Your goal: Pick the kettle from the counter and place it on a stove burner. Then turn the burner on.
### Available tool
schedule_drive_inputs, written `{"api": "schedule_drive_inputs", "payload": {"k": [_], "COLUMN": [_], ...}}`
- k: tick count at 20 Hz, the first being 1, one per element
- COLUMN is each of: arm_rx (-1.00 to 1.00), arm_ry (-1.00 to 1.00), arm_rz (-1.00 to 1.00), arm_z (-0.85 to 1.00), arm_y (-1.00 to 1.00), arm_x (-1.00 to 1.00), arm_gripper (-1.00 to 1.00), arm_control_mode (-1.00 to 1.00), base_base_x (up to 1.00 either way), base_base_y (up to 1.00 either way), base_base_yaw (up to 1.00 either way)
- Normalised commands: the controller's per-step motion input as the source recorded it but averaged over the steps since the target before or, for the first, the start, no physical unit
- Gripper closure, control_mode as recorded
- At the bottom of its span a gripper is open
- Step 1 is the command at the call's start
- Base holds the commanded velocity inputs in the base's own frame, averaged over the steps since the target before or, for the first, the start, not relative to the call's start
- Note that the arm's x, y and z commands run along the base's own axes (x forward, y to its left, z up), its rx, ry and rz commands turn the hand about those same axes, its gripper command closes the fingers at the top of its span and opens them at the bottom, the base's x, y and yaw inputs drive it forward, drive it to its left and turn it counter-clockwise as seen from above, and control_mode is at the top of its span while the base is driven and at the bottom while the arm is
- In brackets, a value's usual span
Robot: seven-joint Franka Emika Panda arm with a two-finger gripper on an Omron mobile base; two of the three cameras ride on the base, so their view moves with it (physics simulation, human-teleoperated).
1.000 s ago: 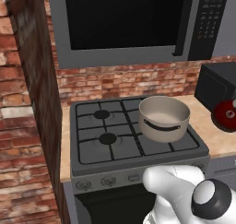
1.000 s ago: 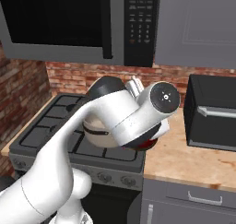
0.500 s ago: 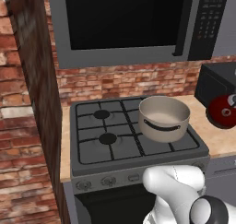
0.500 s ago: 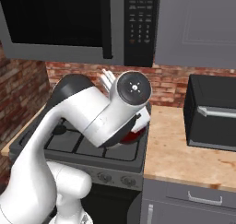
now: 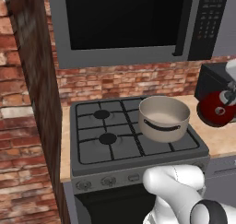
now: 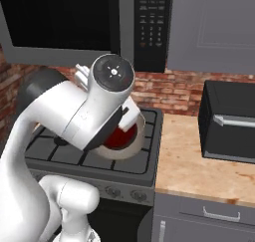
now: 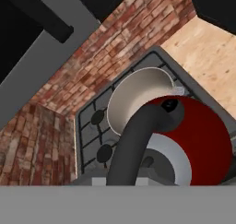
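Two free burners (image 5: 102, 114) lie left of the pot (image 5: 164, 118) beneath the microwave (image 5: 138, 22); jaws grip the kettle (image 5: 215, 109) aloft.

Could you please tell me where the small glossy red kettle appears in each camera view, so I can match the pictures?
Left base view: the small glossy red kettle sits at the right edge, lifted above the tan counter.
Right base view: it peeks out at centre, mostly hidden behind the white arm.
Hand view: it lies at lower right, close up, under its dark looped handle.
Shared landmark: the big beige pot on the stove.
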Motion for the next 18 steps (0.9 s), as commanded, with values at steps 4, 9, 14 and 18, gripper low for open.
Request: {"api": "schedule_drive_inputs", "payload": {"k": [4, 9, 14, 18], "arm_rx": [-0.03, -0.01, 0.00, 0.00], "arm_ry": [0.00, 0.00, 0.00, 0.00], "arm_rz": [0.17, 0.16, 0.13, 0.12], "arm_z": [0.01, -0.01, -0.01, 0.00], "arm_y": [0.69, 0.78, 0.83, 0.68], "arm_x": [-0.20, -0.17, -0.08, -0.01], "arm_gripper": [1.00, 1.00, 1.00, 1.00], "arm_control_mode": [-1.00, -1.00, -1.00, -1.00], "base_base_x": [0.00, 0.00, 0.00, 0.00], "base_base_y": [0.00, 0.00, 0.00, 0.00], "base_base_yaw": [0.00, 0.00, 0.00, 0.00]}}
